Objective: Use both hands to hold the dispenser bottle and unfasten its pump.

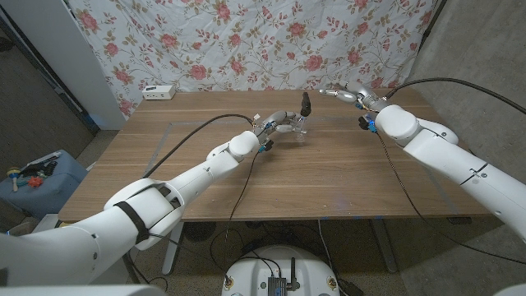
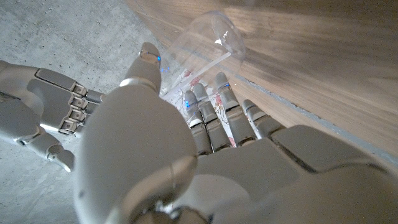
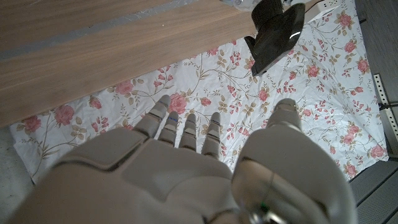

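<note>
A clear dispenser bottle with a black pump stands upright at the back middle of the wooden table. My left hand grips its body from the left; in the left wrist view the thumb and fingers wrap around the transparent bottle. My right hand hovers to the right of the pump, apart from it, fingers spread and holding nothing. From the right wrist view, the black pump lies beyond my right hand. That right hand also appears in the left wrist view.
A white power strip lies at the table's back left corner. A floral cloth hangs behind the table. A blue bin sits on the floor to the left. Faint tape lines mark the tabletop.
</note>
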You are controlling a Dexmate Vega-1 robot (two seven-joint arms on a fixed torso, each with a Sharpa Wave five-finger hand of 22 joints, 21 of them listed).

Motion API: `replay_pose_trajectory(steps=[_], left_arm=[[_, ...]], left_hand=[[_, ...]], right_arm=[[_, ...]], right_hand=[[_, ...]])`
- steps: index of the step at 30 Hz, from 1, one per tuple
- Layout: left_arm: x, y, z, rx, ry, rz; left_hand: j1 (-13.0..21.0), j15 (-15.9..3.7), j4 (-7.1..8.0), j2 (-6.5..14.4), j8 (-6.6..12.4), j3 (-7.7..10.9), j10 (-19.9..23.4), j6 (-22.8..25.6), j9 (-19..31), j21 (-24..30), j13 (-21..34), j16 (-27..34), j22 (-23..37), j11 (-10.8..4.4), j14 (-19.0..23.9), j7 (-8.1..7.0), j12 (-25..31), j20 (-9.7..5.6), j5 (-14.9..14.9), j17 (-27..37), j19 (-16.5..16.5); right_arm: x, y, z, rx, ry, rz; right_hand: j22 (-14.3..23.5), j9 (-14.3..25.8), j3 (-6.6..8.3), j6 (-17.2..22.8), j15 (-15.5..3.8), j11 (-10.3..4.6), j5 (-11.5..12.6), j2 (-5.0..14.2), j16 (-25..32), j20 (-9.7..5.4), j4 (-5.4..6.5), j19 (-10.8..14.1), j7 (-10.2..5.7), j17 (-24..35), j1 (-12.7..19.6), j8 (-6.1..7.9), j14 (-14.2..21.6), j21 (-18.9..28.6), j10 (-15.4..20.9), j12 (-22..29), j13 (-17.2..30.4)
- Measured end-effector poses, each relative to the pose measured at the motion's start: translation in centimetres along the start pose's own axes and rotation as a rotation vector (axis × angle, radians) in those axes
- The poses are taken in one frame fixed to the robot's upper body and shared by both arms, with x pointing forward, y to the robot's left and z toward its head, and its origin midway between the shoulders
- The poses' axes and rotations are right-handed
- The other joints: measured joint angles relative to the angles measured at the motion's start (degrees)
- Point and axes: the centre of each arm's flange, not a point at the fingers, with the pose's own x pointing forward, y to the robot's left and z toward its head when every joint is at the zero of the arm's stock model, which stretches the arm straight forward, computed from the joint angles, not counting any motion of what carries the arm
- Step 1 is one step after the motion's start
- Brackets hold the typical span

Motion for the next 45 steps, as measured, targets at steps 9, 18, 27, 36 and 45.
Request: replay_pose_trajectory(steps=[9,18,27,36,45], left_arm=[[0.1,-0.1,0.1,0.006,0.002,-0.001],[0.2,-0.2,0.1,0.010,0.003,-0.005],[0.2,-0.4,0.3,0.013,0.001,-0.008],[0.2,-0.6,0.4,0.015,0.001,-0.009],[0.1,-0.6,0.3,0.016,0.003,-0.009]], left_hand=[[0.0,-0.08,-0.18,0.0,0.06,0.18,0.0,0.0,0.0,0.0,0.0,-0.3,0.0,0.02,0.1,0.00,0.0,0.00,0.0,0.0,0.0],[0.0,0.02,-0.18,0.0,0.05,0.18,0.3,0.2,0.0,0.0,0.0,-0.4,0.0,0.32,0.2,0.23,0.0,0.00,-0.2,0.3,0.0],[0.0,0.03,-0.41,0.0,-0.01,0.41,0.3,0.3,0.0,0.0,0.0,-0.4,0.0,0.32,0.2,0.31,-0.2,0.00,0.0,0.3,0.0],[0.0,-0.10,-0.40,0.0,0.23,0.40,0.3,0.3,0.0,0.0,0.0,-0.6,0.0,0.32,0.3,0.31,-0.3,0.00,0.0,0.2,0.0],[0.0,0.10,-0.40,0.0,0.23,0.40,0.3,0.3,0.0,0.0,0.0,-0.7,0.0,0.33,0.5,0.31,-0.5,0.00,0.0,0.2,0.0]], right_arm=[[-0.2,0.1,0.9,-0.035,0.010,0.026],[-0.1,0.5,2.5,-0.089,0.007,0.053],[-0.1,1.1,3.6,-0.186,0.039,0.072],[-0.1,1.5,4.8,-0.251,0.056,0.085],[0.2,2.0,5.8,-0.320,0.088,0.091]], right_hand=[[0.0,0.3,0.70,1.2,2.76,0.50,0.0,-1.12,-0.3,4.48,-1.18,-1.6,-0.72,0.0,1.1,0.71,-2.2,0.0,-2.2,-0.2,0.3],[0.0,0.5,1.16,2.4,4.37,1.02,0.3,-1.49,-0.7,5.70,-1.65,-2.8,-0.13,0.0,2.2,1.15,-3.8,0.0,-3.9,-0.4,0.3],[0.0,0.7,1.84,4.0,4.34,1.12,0.8,-1.42,-0.7,5.76,-2.32,-3.3,0.69,0.0,3.6,1.81,-4.4,0.0,-4.4,-0.4,0.3],[0.0,0.8,2.44,4.6,4.58,1.42,1.1,-1.69,-0.7,5.45,-2.43,-3.6,1.31,0.0,4.1,1.96,-4.6,0.0,-4.7,-0.4,0.3],[0.0,1.1,2.44,5.0,4.76,1.73,1.2,-1.89,-0.4,5.45,-2.43,-3.6,1.72,0.0,4.6,2.22,-4.8,0.0,-5.0,-0.4,0.3]])
